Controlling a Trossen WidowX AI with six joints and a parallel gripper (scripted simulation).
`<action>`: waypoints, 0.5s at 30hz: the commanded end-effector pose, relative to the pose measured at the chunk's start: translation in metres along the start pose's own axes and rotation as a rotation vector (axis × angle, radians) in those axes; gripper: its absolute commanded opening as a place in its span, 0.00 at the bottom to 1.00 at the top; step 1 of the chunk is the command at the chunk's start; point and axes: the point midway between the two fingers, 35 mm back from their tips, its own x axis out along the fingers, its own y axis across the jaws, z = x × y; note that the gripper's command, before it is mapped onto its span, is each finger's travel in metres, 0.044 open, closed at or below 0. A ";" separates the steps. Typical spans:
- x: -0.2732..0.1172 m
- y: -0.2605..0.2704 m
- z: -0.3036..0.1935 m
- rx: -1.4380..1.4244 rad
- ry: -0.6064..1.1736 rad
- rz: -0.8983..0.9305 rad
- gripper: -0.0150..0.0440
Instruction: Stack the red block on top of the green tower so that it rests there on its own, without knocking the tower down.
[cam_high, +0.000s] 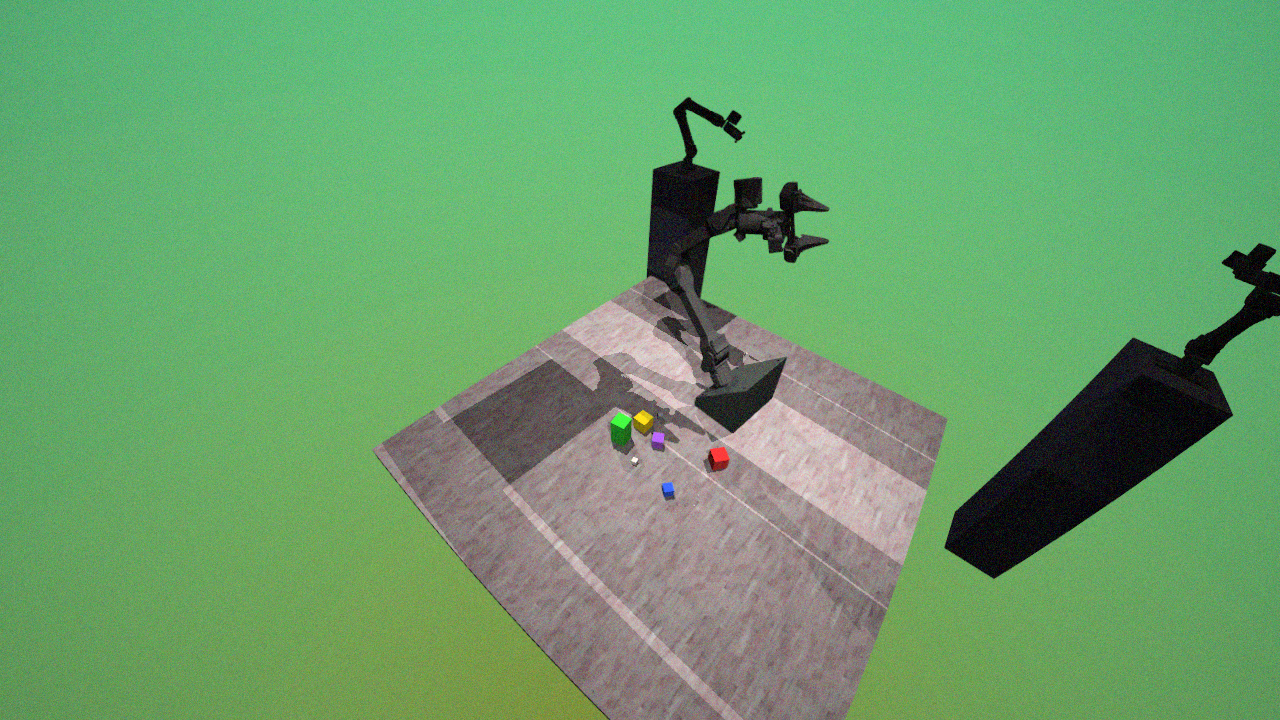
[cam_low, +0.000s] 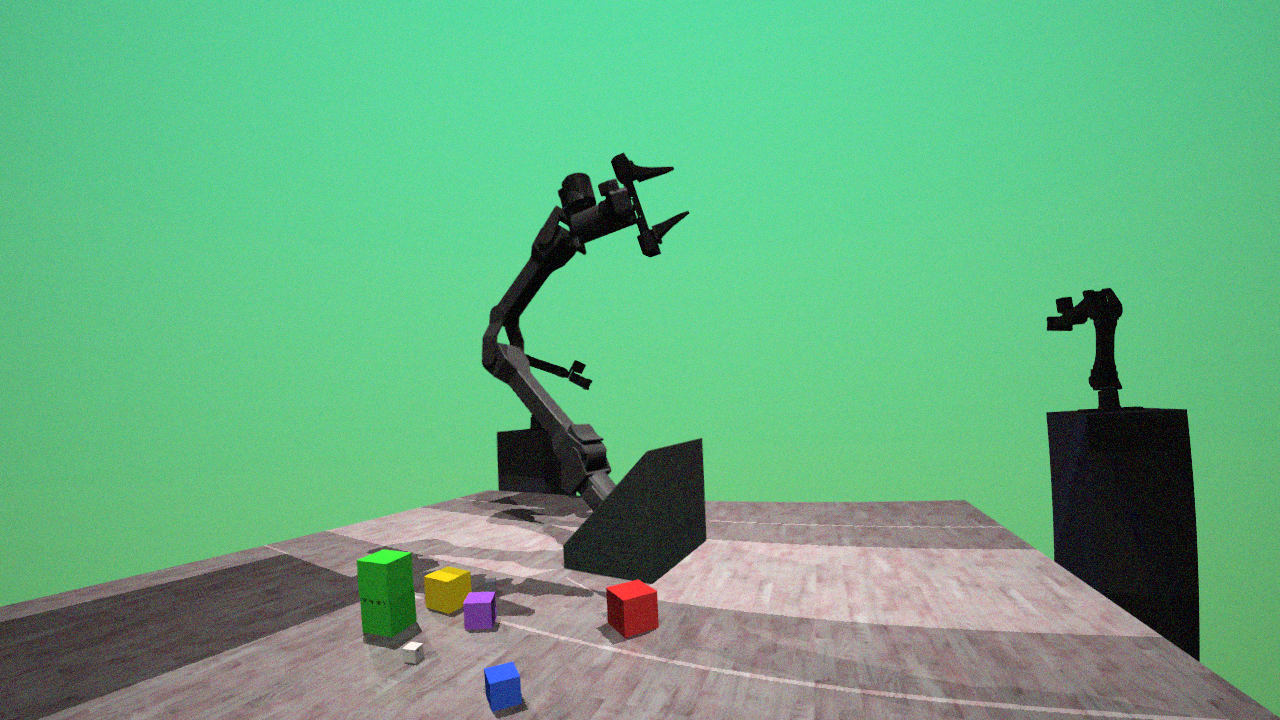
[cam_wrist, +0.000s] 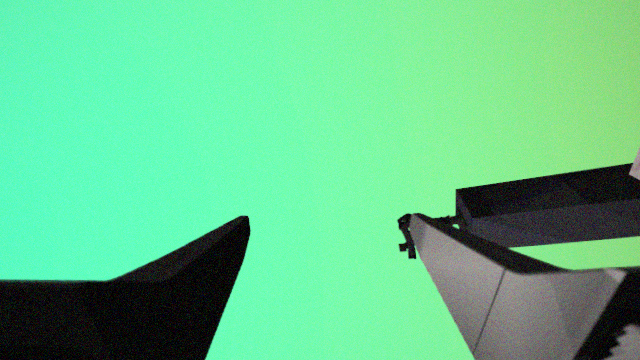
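Observation:
The red block (cam_high: 718, 459) (cam_low: 631, 608) sits on the table, apart from the other blocks, near the arm's dark base. The green tower (cam_high: 621, 429) (cam_low: 386, 593) stands upright on the table, left of the red block in the top and exterior views; a seam shows partway up it in the exterior view. My gripper (cam_high: 827, 224) (cam_low: 681, 190) (cam_wrist: 330, 222) is open and empty. It is raised high above the table, well away from the red block and the tower, with its fingers pointing sideways. Neither the red block nor the tower shows in the wrist view.
A yellow block (cam_high: 643, 421) (cam_low: 446, 590) and a purple block (cam_high: 657, 440) (cam_low: 479, 611) stand close right of the tower. A small white cube (cam_high: 634, 461) (cam_low: 412, 652) and a blue block (cam_high: 667, 490) (cam_low: 503, 686) lie nearer the front. Dark pedestals (cam_high: 1087, 456) (cam_low: 1118, 519) with other arms stand beyond the table.

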 end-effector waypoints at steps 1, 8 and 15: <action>0.001 -0.001 0.002 0.001 -0.005 -0.003 0.98; 0.032 -0.047 0.094 0.045 -0.255 -0.174 1.00; 0.035 -0.114 0.199 0.129 -0.536 -0.414 1.00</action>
